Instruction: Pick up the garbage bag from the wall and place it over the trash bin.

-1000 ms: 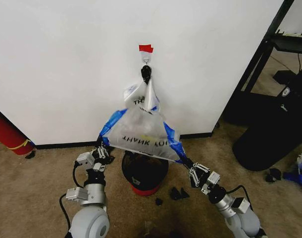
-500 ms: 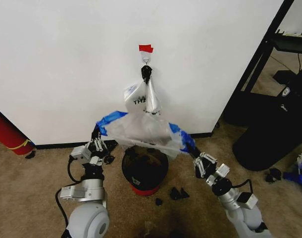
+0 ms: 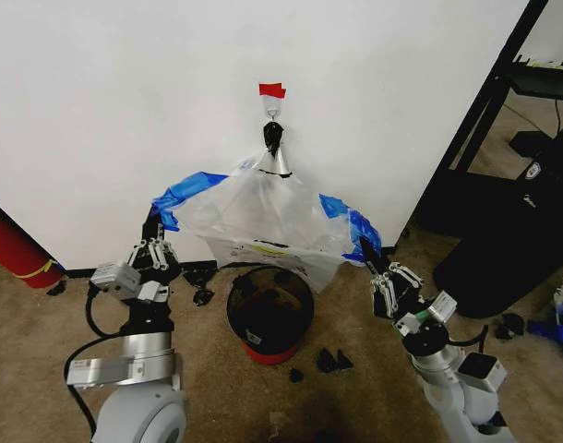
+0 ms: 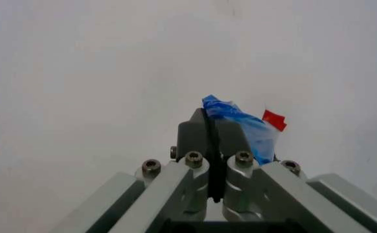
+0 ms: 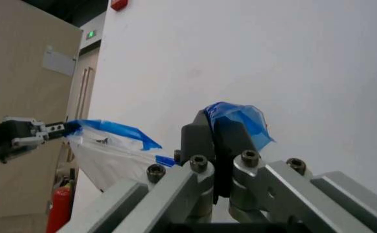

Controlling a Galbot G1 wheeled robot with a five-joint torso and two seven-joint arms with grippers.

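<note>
White wall point(image 3: 125, 111), hook point(image 3: 273, 113) at 12 o'clock: garbage bag point(image 3: 263, 221) hangs spread above trash bin point(image 3: 269, 314). Left gripper point(image 3: 155, 233), 9 o'clock, fingers clamped on bag's blue edge. Right gripper point(image 3: 372, 261), 3 o'clock, likewise clamped.

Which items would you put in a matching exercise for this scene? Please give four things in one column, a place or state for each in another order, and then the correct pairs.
Things:
1. garbage bag
2. trash bin
3. left gripper
4. red tape

Places or states:
A. stuck on the wall above the hook
B. standing on the carpet below the bag
C. stretched wide between both grippers
D. shut on a blue corner of the bag

Pairs: 1-C, 2-B, 3-D, 4-A
</note>
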